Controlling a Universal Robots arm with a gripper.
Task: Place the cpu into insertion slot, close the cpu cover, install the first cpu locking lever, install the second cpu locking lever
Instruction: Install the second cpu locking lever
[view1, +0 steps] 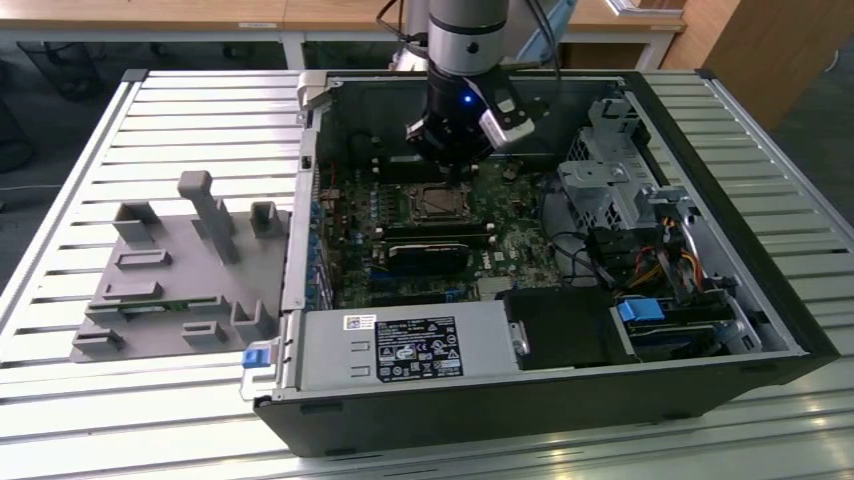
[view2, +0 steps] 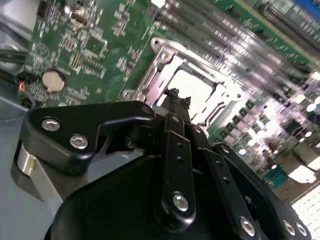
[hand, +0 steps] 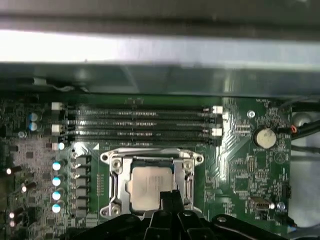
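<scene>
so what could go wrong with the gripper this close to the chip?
The gripper hovers just over the chip seated in its socket. Pressing off-centre could tilt the chip and harm the socket. The memory slots sit close beside it, so a sideways slip might knock them.

- The exterior view looks down from high up and well back at the open computer case (view1: 534, 300) lying on a slatted tabletop (view1: 80, 400), with the arm (view1: 467, 60) reaching in from the far side.
- The first wrist view looks almost straight down, close over the insertion slot (hand: 152, 182) and the memory slots (hand: 140, 125).
- The second wrist view looks along the fingers (view2: 176, 107) at a slant, very near the same insertion slot (view2: 192, 92).
- Both wrist views share the coin battery (hand: 264, 138) (view2: 53, 81).
</scene>
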